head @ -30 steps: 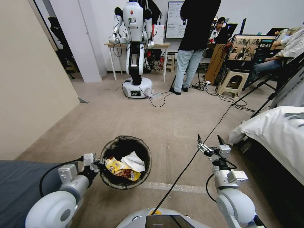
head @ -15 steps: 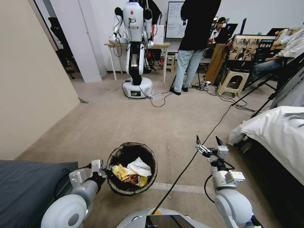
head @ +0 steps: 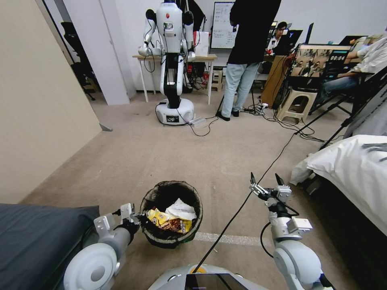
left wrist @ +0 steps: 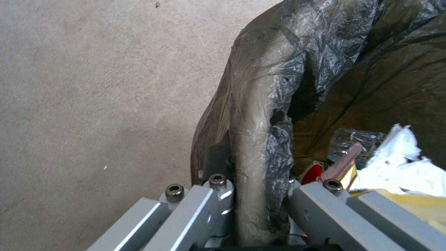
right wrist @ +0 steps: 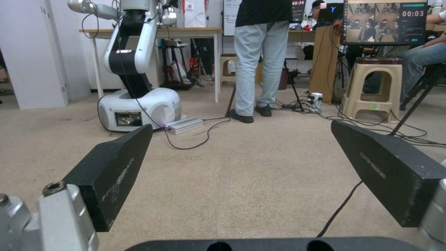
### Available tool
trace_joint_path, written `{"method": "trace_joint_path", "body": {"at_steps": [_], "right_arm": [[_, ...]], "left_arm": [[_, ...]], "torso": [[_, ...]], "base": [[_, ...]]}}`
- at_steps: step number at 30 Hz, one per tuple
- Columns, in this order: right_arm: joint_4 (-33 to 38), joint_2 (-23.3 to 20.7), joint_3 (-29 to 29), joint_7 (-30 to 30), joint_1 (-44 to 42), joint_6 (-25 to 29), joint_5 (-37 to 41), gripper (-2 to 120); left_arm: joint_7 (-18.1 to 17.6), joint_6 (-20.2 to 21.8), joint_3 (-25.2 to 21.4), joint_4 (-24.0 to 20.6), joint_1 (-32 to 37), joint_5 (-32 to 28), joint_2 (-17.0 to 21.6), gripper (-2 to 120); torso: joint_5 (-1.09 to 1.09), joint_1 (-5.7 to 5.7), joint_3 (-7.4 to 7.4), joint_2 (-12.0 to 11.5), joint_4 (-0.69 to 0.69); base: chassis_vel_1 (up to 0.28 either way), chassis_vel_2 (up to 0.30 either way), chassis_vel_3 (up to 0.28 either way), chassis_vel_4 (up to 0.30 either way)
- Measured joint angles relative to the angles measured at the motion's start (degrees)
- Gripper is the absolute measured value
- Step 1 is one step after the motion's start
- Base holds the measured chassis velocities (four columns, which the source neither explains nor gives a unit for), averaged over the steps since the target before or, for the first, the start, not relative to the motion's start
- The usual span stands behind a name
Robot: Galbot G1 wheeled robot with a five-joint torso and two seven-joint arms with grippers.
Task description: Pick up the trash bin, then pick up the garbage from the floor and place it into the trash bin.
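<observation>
Thin liner under left gripper (left wrist: 253, 195) pinching bin (head: 171, 215) rim could slip or tear; right gripper (head: 265, 181) spread, idle.

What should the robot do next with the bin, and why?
Probably lower the trash bin and let go: the left gripper is clamped on its rim, wrappers and tissue already lie inside, and the right gripper hangs open and empty.

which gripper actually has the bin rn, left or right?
The left gripper: it is shut on the trash bin at the bag-lined rim. The right gripper hangs open and empty above the carpet.
</observation>
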Motion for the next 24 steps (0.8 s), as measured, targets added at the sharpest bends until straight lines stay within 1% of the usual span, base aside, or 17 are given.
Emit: {"method": "trace_joint_path", "body": {"at_steps": [7, 12, 13, 14, 17, 19, 24], "right_arm": [[0.0, -0.08, -0.41, 0.0, 0.26, 0.02, -0.01, 100], [-0.06, -0.1, -0.69, 0.0, 0.41, 0.01, -0.03, 100], [-0.07, -0.1, -0.71, 0.01, 0.42, 0.01, -0.04, 100], [-0.08, -0.11, -0.73, 0.02, 0.42, 0.01, -0.04, 100], [-0.08, -0.12, -0.68, 0.05, 0.38, 0.01, -0.04, 100], [-0.09, -0.13, -0.52, 0.06, 0.32, 0.01, -0.02, 100], [-0.09, -0.14, -0.37, 0.07, 0.28, 0.02, 0.0, 100]], "left_arm": [[-1.46, 0.0, 0.1, 0.51, -0.09, -0.11, 0.08, 2], [-1.78, 0.0, 0.1, 0.77, -0.13, -0.09, 0.08, 2], [-1.79, 0.0, 0.1, 0.81, -0.14, -0.09, 0.08, 4], [-1.78, -0.01, 0.1, 1.06, -0.29, -0.1, 0.11, 10], [-1.8, 0.0, 0.16, 1.42, -0.51, 0.02, 0.16, 9], [-1.78, 0.0, 0.34, 1.78, -0.87, 0.02, 0.22, 11], [-1.72, 0.0, 0.45, 2.07, -1.14, 0.04, 0.26, 8]], "torso": [[0.01, 0.0, 0.0, 0.0, 0.01], [0.0, 0.0, 0.0, 0.0, 0.01], [0.0, 0.0, 0.0, 0.0, 0.01], [0.01, 0.0, 0.0, 0.0, 0.01], [0.0, 0.0, 0.0, 0.0, 0.01], [0.0, 0.0, 0.0, 0.0, 0.01], [0.01, 0.0, 0.0, 0.0, 0.01]], "base": [[0.0, 0.0, 0.0, 0.0], [0.0, 0.0, 0.0, 0.0], [0.0, 0.0, 0.0, 0.0], [0.0, 0.0, 0.0, 0.0], [0.0, 0.0, 0.0, 0.0], [0.0, 0.0, 0.0, 0.0], [0.0, 0.0, 0.0, 0.0]]}}
